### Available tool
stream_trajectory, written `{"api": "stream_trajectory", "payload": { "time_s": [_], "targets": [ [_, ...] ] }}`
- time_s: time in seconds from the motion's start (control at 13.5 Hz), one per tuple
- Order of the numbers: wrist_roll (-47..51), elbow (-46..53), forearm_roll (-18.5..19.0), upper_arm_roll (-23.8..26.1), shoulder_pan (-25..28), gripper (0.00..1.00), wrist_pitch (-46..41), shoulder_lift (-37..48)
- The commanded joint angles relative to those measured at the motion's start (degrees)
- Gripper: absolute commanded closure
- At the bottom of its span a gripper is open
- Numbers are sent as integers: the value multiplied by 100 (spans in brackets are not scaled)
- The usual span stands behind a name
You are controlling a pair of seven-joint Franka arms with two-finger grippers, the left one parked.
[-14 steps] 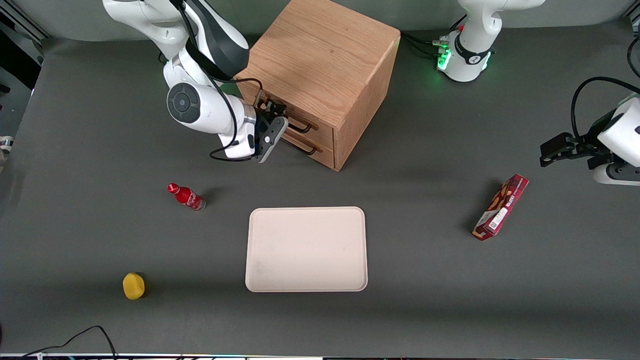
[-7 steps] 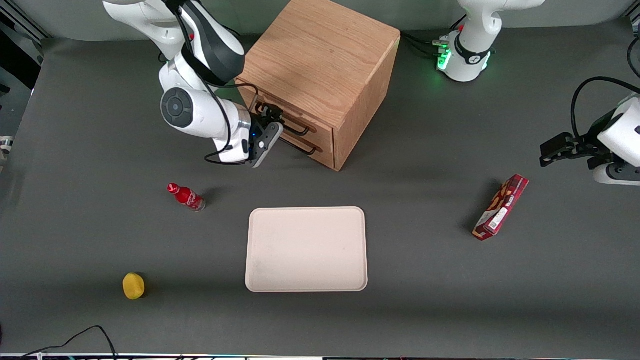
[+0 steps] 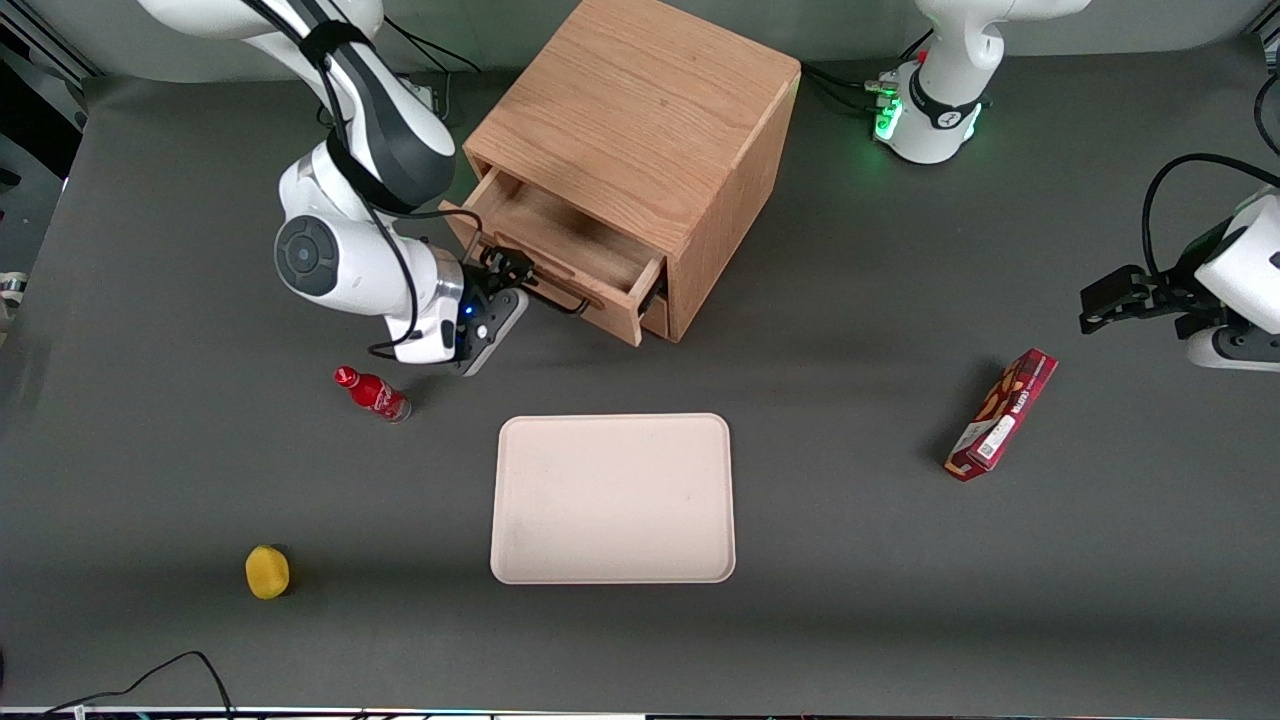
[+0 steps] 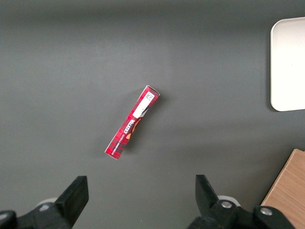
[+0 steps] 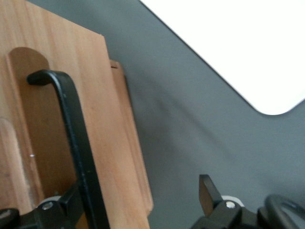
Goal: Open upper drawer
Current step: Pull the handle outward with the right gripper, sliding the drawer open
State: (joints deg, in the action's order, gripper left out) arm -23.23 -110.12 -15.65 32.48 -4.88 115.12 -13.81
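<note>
Tray (image 3: 612, 497) is lying nearest the front camera; farther back I'm seeing the gripper (image 3: 508, 272) at the handle (image 3: 550, 290) of the upper drawer (image 3: 555, 252), which is standing partly out of the cabinet (image 3: 640, 120), its inside showing. I'm judging the drawer a stiff, light wooden box that slides easily; the thin black bar is the only sensible hold, best taken near its middle so it isn't racking. The wrist view is showing the bar (image 5: 76, 143) passing by one finger (image 5: 62, 207) with the other finger (image 5: 209, 193) well apart (so the jaws are spread, hooking rather than pinching). The front view isn't resolving that.
</note>
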Motion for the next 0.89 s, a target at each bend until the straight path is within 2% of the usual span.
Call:
{"api": "stream_trajectory", "payload": {
  "time_s": [0.0,0.15,0.81],
  "targets": [
    [-14,438,229,22,-127,0,-121,-306],
    [-49,649,457,22,-258,0,-199,-517],
    [-287,1264,765,-224,-365,0,-472,-921]
  ]
}}
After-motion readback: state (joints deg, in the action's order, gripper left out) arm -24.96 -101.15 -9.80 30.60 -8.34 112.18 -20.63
